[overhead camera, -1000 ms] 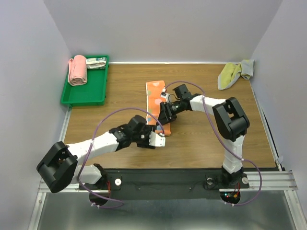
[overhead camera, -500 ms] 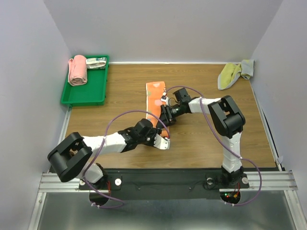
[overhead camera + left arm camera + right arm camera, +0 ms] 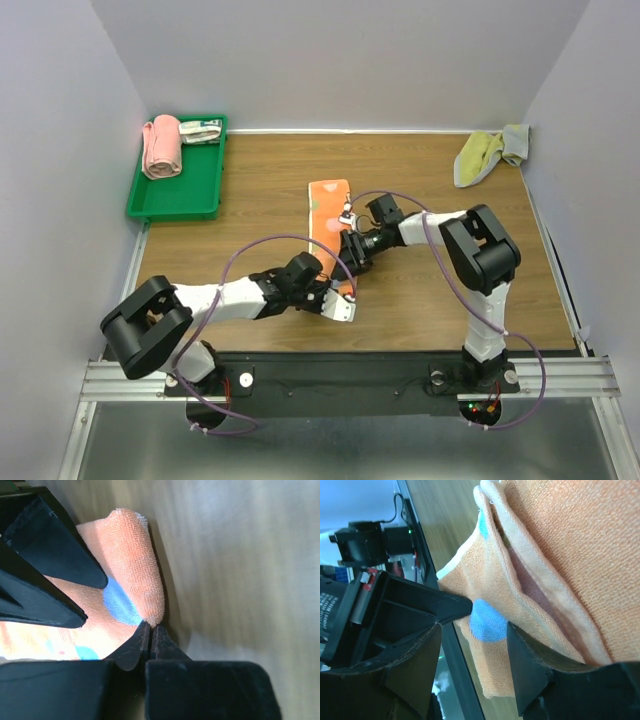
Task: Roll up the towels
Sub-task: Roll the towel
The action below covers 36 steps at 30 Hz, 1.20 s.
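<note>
On the middle of the table, the orange towel is laid out long and flat. Its near edge is lifted and folded over. That fold is pinched tight by the left gripper. The right gripper is held apart around the same edge, not squeezing it. Bare wood is seen on both sides. The yellow-green towel is bunched in the far right corner.

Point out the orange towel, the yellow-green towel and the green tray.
orange towel (image 3: 328, 203): top view, on its flat far half.
yellow-green towel (image 3: 476, 155): top view, on its bunched yellow part.
green tray (image 3: 185, 188): top view, on its bare floor.
</note>
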Each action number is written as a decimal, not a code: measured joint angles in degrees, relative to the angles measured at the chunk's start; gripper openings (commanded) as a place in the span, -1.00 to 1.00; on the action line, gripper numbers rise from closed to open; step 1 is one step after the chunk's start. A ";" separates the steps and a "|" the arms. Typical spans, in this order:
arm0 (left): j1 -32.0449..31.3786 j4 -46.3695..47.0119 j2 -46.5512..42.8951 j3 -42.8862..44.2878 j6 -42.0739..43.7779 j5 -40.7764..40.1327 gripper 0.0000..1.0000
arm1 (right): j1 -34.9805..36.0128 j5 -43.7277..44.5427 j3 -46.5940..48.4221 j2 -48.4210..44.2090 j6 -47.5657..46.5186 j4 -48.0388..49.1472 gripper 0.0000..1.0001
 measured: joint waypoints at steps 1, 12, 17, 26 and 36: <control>-0.37 -1.44 -0.81 0.28 -0.68 1.07 -1.00 | 0.07 -0.20 -1.05 -0.94 0.00 -0.50 0.35; -1.14 -14.27 -2.32 4.96 -8.94 8.09 -1.00 | -0.48 4.96 3.76 -8.13 -0.35 -4.07 0.33; -1.14 -17.57 -1.36 9.35 -11.06 9.22 -1.00 | -0.81 7.34 6.27 -2.58 -0.70 -3.30 0.23; 0.90 -20.06 1.66 13.75 -11.76 9.84 -1.00 | -0.70 4.76 5.75 1.38 -0.63 -3.30 0.10; 6.34 -19.10 5.42 17.59 -11.54 9.70 -1.00 | -0.55 2.93 4.22 1.33 -1.31 -2.73 0.08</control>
